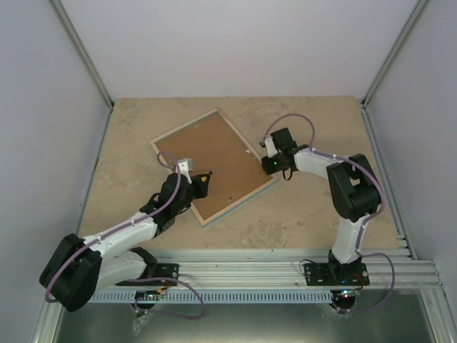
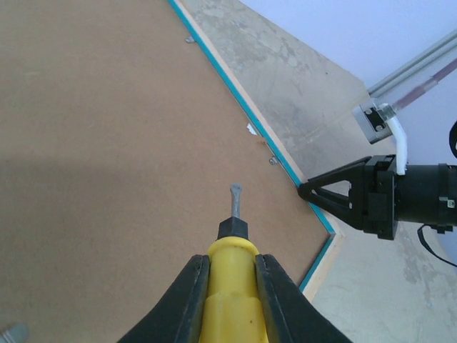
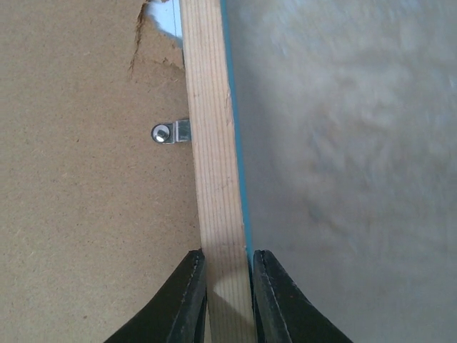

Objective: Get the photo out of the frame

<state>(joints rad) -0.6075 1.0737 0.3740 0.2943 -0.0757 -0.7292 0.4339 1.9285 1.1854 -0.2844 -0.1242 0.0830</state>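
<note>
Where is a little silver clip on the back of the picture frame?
Look at the big brown fibreboard back of the face-down turquoise picture frame. Follow its pale wooden rim just past the right gripper. The small silver metal tab with one screw sits there, one of several shiny things on the brown.

Left tool [image 2: 232, 263] clamps screwdriver [image 2: 231, 246], arm stretched forward; right tool [image 3: 227, 259] clamps frame [image 3: 211, 143] rim, arm bent inward.

Mottled beige stone-look table [image 1: 307, 214], turquoise-edged frame [image 1: 238, 202] lying flat on it, face down, askew, brown backing board [image 1: 211, 161] uppermost.
</note>
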